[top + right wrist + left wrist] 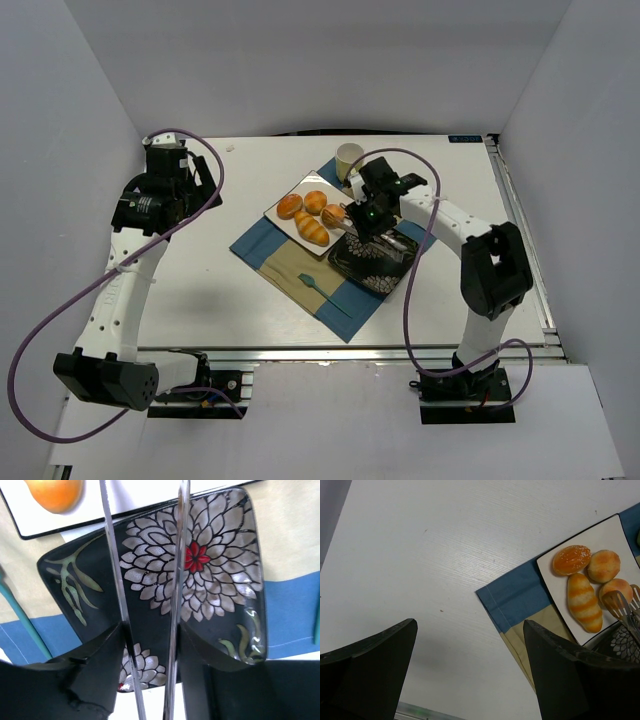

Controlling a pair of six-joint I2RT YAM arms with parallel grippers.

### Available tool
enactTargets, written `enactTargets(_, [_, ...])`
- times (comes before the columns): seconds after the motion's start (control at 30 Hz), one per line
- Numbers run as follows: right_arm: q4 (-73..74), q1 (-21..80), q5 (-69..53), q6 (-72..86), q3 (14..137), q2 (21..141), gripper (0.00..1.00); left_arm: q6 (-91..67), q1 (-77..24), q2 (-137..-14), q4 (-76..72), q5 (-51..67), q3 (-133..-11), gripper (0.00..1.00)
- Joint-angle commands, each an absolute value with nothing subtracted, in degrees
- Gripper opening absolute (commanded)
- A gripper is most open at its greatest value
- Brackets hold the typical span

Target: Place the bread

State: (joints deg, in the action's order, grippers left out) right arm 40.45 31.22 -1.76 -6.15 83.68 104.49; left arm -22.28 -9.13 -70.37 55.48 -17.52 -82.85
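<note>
Right wrist: right gripper [150, 645] partly closed, clamping metal tongs [116, 570] above black floral plate [220, 580].
Tong tips reach the bread [616, 587] beside that plate; left gripper [470, 675] gapes empty.

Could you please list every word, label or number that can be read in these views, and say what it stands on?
No text can be read.
Small dark mark at the far edge of the table: too small to read.
The cup, flowered plate and tongs bear no lettering.
</note>
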Motion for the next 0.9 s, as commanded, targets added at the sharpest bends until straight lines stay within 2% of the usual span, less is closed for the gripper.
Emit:
enactTargets(0.0, [42.01, 31.64, -2.64, -6.33, 86.57, 105.64, 0.48, -21.71, -9.32, -68.47, 55.99, -18.19, -82.35, 0.98])
enactTargets(0.1, [42.71, 31.73, -1.85, -5.45, 88.23, 105.38, 0.38, -21.53, -9.32, -68.03, 56.07, -18.28, -82.27, 0.98])
enactTargets(0.53, [52.28, 31.73, 3.78, -0.44, 105.82, 100.73, 0.40, -21.45, -9.32, -67.06, 55.37, -17.67, -82.53, 0.98])
enactTargets(0.63, [52.73, 31.73, 4.83, 1.22, 101.45, 95.46, 0.40, -21.36, -9.32, -66.53, 55.28, -17.67, -82.71, 0.98])
enactTargets(0.87, [48.70, 31.82, 4.66, 6.32, 74.66, 77.81, 0.40, -22.06, -9.32, -65.30, 54.32, -15.04, -81.04, 0.98])
